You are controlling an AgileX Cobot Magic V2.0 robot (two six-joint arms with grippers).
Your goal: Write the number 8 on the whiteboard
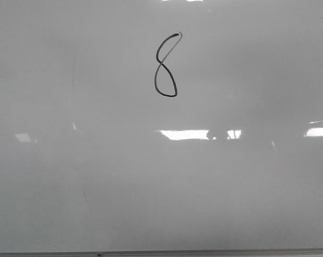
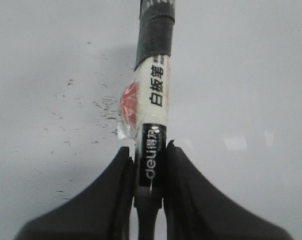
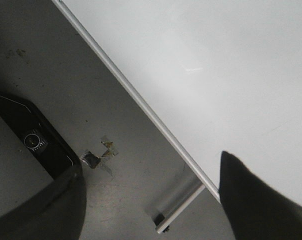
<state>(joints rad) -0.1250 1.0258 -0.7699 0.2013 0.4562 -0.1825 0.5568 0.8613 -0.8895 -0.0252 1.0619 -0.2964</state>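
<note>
The whiteboard (image 1: 161, 176) fills the front view, glossy pale grey with bright light reflections. A thin black number 8 (image 1: 166, 65), narrow and slanted, is drawn on it above the middle. No arm shows in the front view. In the left wrist view my left gripper (image 2: 149, 157) is shut on a whiteboard marker (image 2: 152, 110), black and white with a taped upper end, held over the board (image 2: 251, 75). In the right wrist view my right gripper (image 3: 151, 200) is open and empty beside the board's edge (image 3: 141, 102).
The board's thin grey bottom frame (image 1: 161, 252) runs along the low edge of the front view. Small black specks (image 2: 76, 110) dot the board near the marker. The right wrist view shows grey floor (image 3: 131, 175), a metal leg (image 3: 178, 207) and a black-edged object (image 3: 36, 145).
</note>
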